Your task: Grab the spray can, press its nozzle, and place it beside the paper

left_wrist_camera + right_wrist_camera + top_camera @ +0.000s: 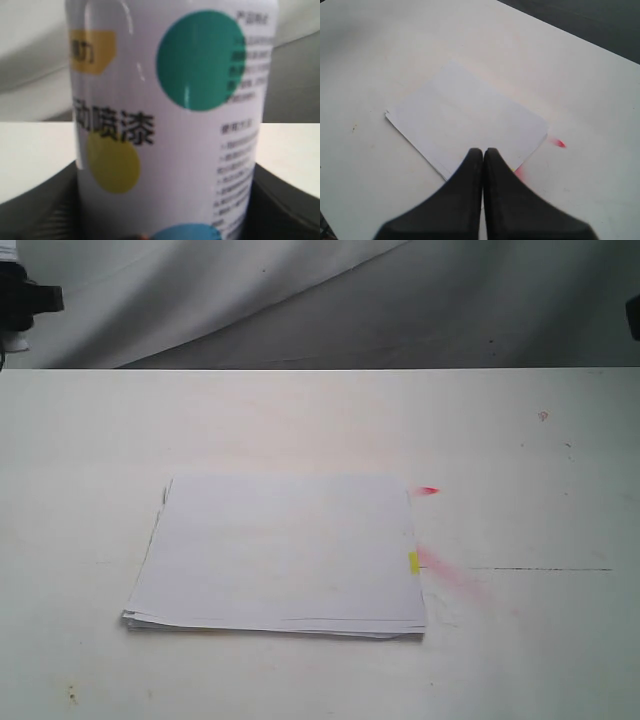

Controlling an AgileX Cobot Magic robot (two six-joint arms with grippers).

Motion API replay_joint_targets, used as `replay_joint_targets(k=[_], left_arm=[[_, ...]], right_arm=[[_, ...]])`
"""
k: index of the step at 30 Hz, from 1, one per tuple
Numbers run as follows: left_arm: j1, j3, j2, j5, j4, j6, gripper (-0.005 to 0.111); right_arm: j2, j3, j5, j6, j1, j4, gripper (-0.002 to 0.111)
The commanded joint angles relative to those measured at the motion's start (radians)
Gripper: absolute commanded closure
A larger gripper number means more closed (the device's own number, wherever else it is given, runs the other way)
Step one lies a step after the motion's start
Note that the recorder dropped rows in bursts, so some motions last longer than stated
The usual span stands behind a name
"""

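Note:
The spray can (170, 125) fills the left wrist view: a white label with teal, yellow and blue dots and black print. It stands between the two dark fingers (35, 205) of my left gripper (165, 220), which is shut on it. Its nozzle is out of view, and only part of the can and of this gripper shows in the exterior view. The paper (280, 552), a thin white stack with a small yellow tab (413, 562) on its right edge, lies flat mid-table. My right gripper (483, 152) hangs shut and empty above the table, well to the right of the paper.
Pink-red spray marks (450, 575) stain the white table (540, 470) just right of the paper, with a small red streak (428, 490) near its far right corner. Grey cloth (300, 300) hangs behind the table's far edge.

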Motion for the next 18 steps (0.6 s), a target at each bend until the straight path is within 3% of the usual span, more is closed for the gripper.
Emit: replay_joint_targets(k=[1,6,8,11,13,15,18], left_arm=[[0.000,-0.055,-0.011,-0.183,-0.125,0.209,0.107],[0.009,-0.061,0.017,-0.267,-0.147,0.221,0.107],[0.043,-0.045,0.038,-0.374,-0.346,0.322,0.107],[0.068,0.015,0.060,-0.551,-0.814,0.732,0.107],[0.068,0.072,0.074,-0.674,-1.004,0.991,0.107],[0.068,0.134,0.093,-0.781,-1.057,1.108,0.107],[0.070,0.219,0.136,-0.897,-1.057,1.127,0.107]], right_arm=[[0.002,0.006,0.003,0.001,-0.001,-0.003,0.108],[0.002,0.006,0.003,0.001,-0.001,-0.003,0.108],[0.002,0.006,0.003,0.001,-0.001,-0.003,0.108],[0.002,0.006,0.003,0.001,-0.001,-0.003,0.108],[0.002,0.006,0.003,0.001,-0.001,-0.003,0.108],[0.002,0.006,0.003,0.001,-0.001,-0.003,0.108],[0.002,0.006,0.003,0.001,-0.001,-0.003,0.108]])
